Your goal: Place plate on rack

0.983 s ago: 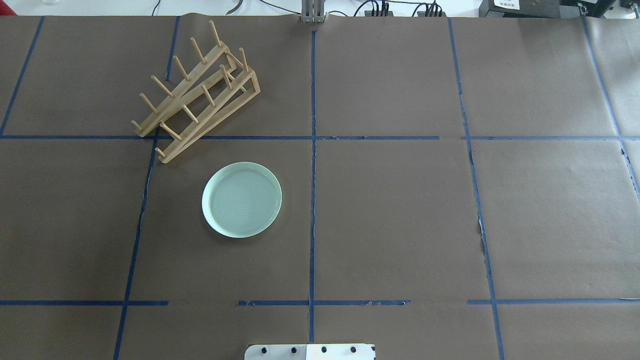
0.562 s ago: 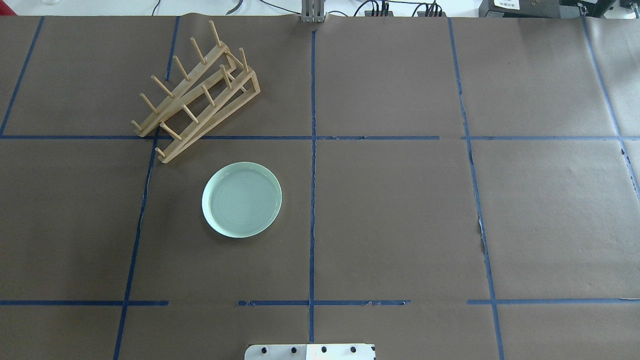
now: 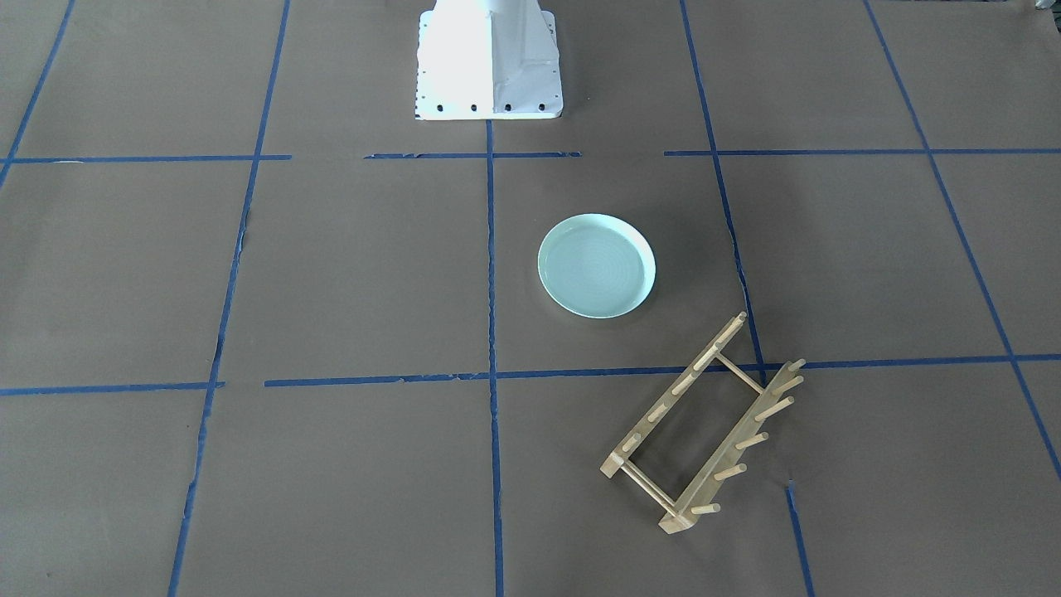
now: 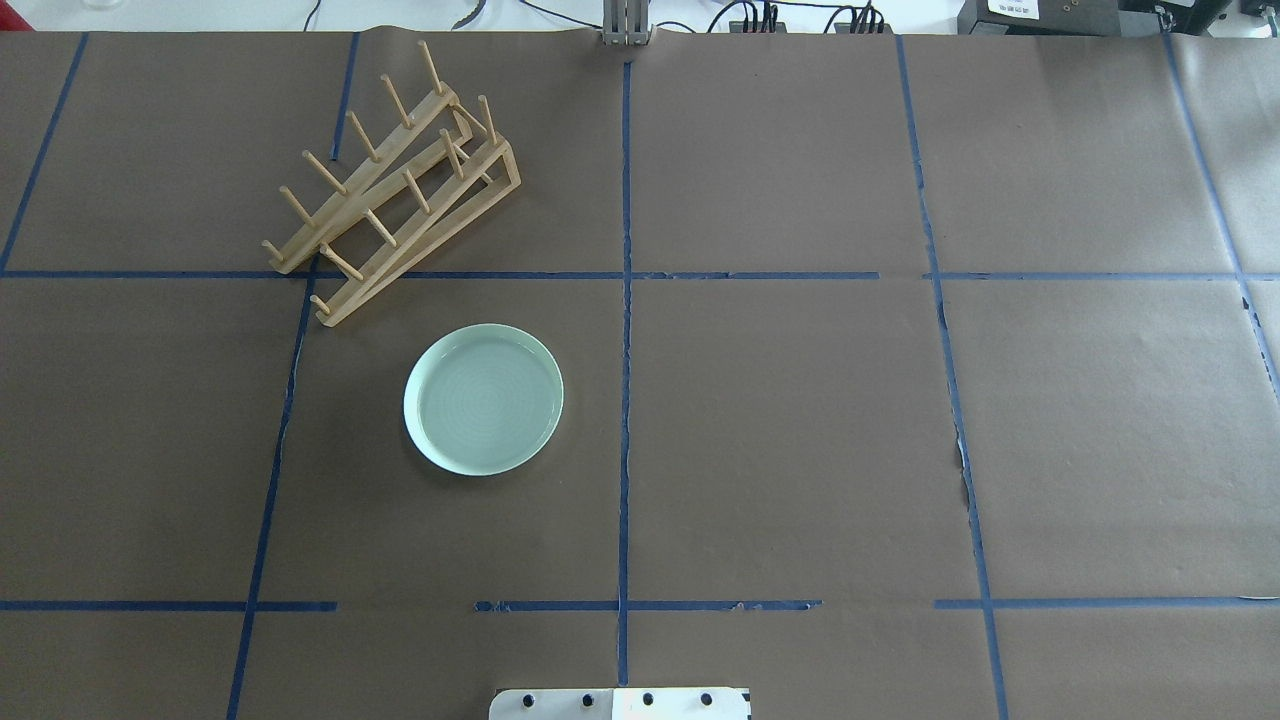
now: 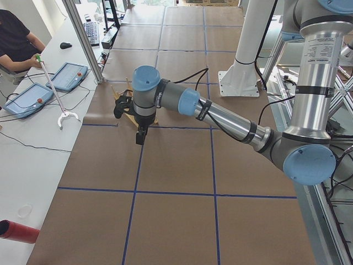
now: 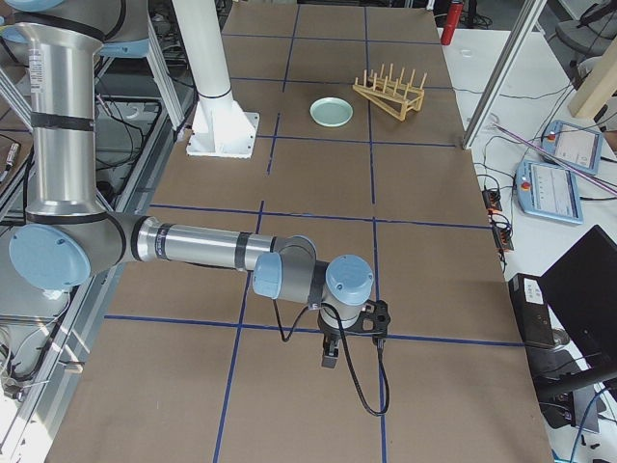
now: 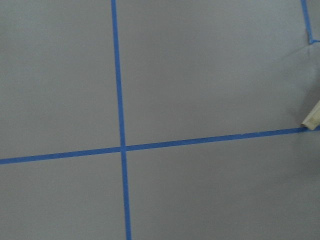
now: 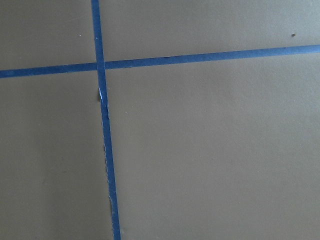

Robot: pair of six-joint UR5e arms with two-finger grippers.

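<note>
One plate lies flat near one rack, apart from it. My left gripper and right gripper are spread.

Nothing is changing on the table across the last second of the overhead view. The plate is lying flat in the same spot, and the rack beyond it is holding the same skewed angle.
</note>
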